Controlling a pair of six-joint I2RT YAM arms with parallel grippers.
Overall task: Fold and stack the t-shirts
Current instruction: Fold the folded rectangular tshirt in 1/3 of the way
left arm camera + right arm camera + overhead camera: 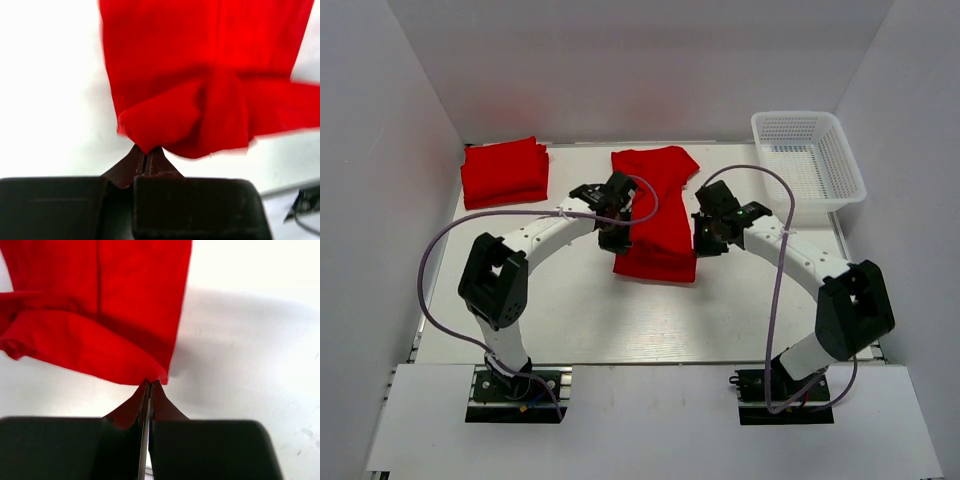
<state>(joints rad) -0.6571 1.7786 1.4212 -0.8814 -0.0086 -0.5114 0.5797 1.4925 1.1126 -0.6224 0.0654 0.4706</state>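
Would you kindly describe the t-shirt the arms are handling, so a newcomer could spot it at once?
On the white table, look to the middle. A red t-shirt lies there lengthwise, pinched on either side by the left gripper and right gripper. The other red pile, far left, is neatly folded and untouched.

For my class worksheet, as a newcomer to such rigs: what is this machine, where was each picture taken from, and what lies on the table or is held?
Two robot arms are bolted at the near edge of the table. The wide picture looks down from above and behind; each close-up comes from a wrist camera. A partly folded red t-shirt lies mid-table. The left gripper and right gripper are each shut on its cloth, one at each side. Back left sits a folded red pile; back right, a white mesh basket.
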